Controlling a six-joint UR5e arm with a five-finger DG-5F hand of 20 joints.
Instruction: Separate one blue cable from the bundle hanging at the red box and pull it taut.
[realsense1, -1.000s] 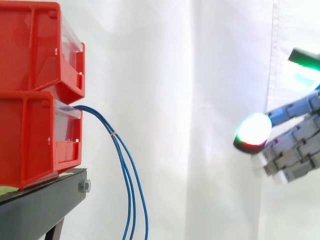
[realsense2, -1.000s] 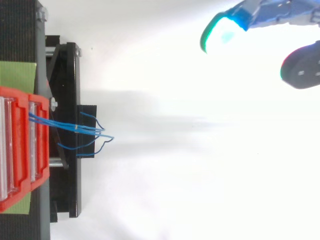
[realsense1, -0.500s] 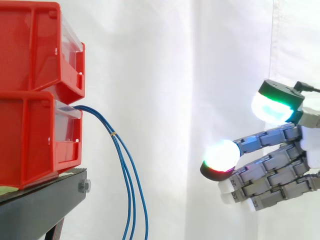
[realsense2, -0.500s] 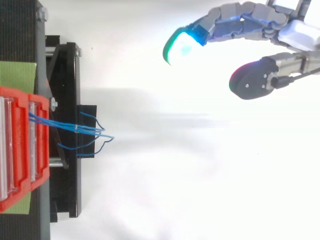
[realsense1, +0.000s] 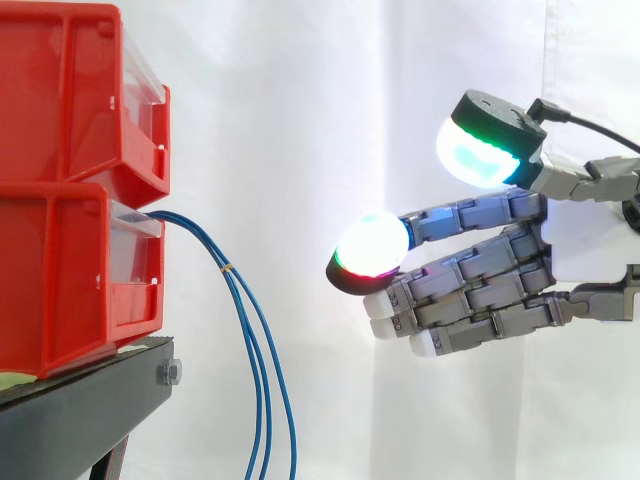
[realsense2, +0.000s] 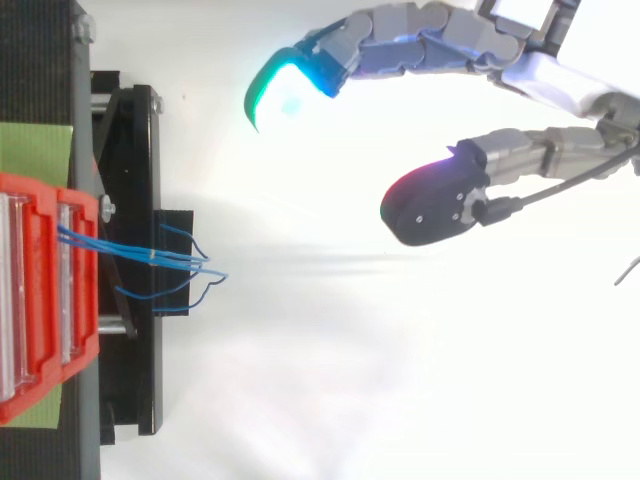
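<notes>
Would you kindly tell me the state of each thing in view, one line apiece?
Robot hand: open, fingers relaxed, holding nothing, clear of the cables.
Cables: bundled by a small tie, hanging slack from the lower bin, untouched.
Lower bin: resting on the stand, cables coming out of its front.
Upper bin: stacked on the lower bin.
Stand: carrying both bins.

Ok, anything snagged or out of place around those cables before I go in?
Nothing stands out. The blue cables hang loosely bundled from the lower red box, and the robot hand is open, clear of them.
</notes>
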